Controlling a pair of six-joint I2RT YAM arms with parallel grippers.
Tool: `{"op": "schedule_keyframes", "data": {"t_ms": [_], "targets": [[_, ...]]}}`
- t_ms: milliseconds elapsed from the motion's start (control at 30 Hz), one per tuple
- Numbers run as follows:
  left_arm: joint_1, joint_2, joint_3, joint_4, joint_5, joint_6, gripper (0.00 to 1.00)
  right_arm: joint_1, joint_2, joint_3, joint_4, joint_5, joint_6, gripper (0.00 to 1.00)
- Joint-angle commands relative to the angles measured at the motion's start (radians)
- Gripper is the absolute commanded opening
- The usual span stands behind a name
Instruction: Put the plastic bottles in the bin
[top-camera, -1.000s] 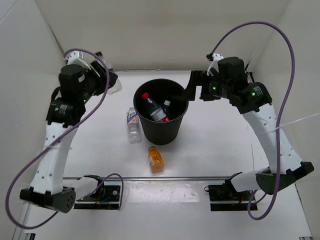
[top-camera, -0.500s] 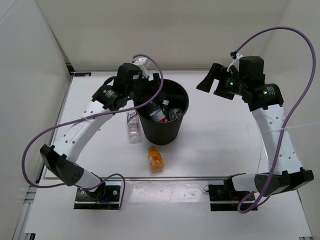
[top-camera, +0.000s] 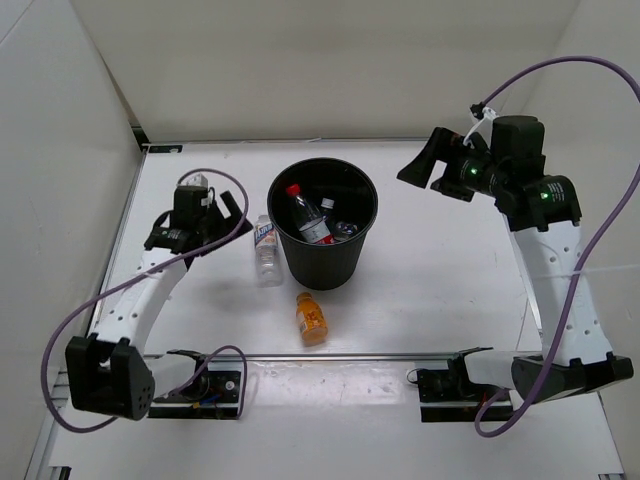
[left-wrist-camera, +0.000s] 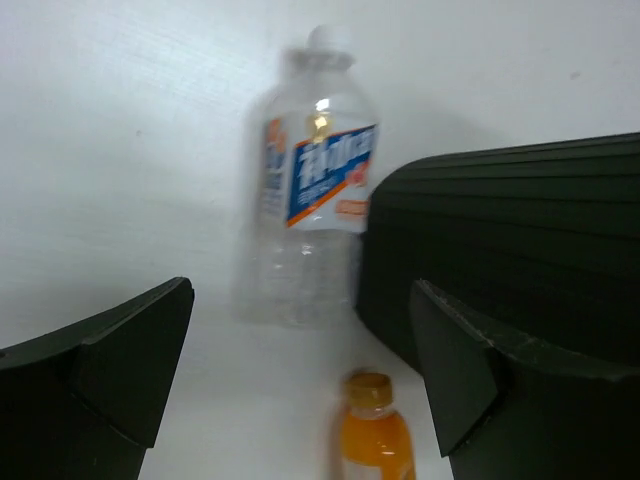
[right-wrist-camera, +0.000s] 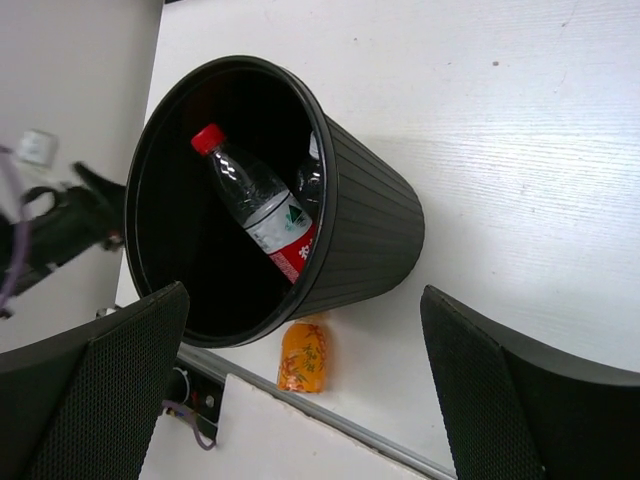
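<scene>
The left hand (top-camera: 231, 214) hangs low over the worktop (top-camera: 440, 290) to the left of the bin (top-camera: 325, 266), its two fingers spread wide with nothing between them. Its wrist view looks between those fingers at the blue-and-white-labelled bottle (top-camera: 265, 250), a clear one that lies on its side on the worktop just beside the bin's left wall; whether bottle and wall touch cannot be told. The right hand (top-camera: 418, 160) is held high over the far right part of the worktop, well apart from the bin, and it too is wide open and empty, its fingers framing the bin from above in its own wrist view. The bin stands upright near the middle of the worktop. Inside it the red-capped bottle (top-camera: 305, 212) leans at a slant, cap uppermost, its red label down near its middle. Beside that one, towards the bin's right side, lies a second bottle (top-camera: 340, 228), and what else sits in the dark bottom is too unclear to name. The short orange bottle (top-camera: 311, 318) lies on its side on the worktop just in front of the bin, apart from it, on the near side.
</scene>
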Motion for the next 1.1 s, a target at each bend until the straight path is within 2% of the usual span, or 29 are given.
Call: {"op": "schedule_keyframes", "data": {"t_ms": [0,33,67,367,667,900,933,1033,1067], "targets": [[0.105,-0.003,-0.095,0.207,0.213,0.032,1.00,-0.002,0.011,0.055,-0.024,-0.041,-0.018,1.00],[0.123,0.023,-0.145,0.251,0.318,0.032,1.00,-0.002,0.021,0.086,-0.044,-0.055,-0.029,1.00],[0.140,0.043,-0.161,0.281,0.351,0.032,1.00,-0.002,0.021,0.098,-0.053,-0.055,-0.029,1.00],[0.154,0.311,-0.193,0.472,0.531,0.062,1.00,-0.002,0.052,0.158,-0.108,-0.133,-0.049,1.00],[0.064,0.507,-0.149,0.498,0.531,0.071,1.00,-0.002,0.061,0.180,-0.130,-0.144,-0.058,1.00],[0.001,0.587,-0.112,0.454,0.453,0.050,1.00,-0.011,0.061,0.144,-0.130,-0.144,-0.067,1.00],[0.001,0.598,-0.112,0.437,0.453,0.050,0.88,-0.011,0.061,0.134,-0.130,-0.144,-0.058,1.00],[-0.010,0.594,-0.103,0.374,0.403,0.059,0.65,-0.011,0.061,0.121,-0.119,-0.144,-0.049,1.00],[-0.010,0.575,-0.103,0.355,0.378,0.059,0.55,-0.011,0.061,0.112,-0.109,-0.144,-0.049,1.00]]}}
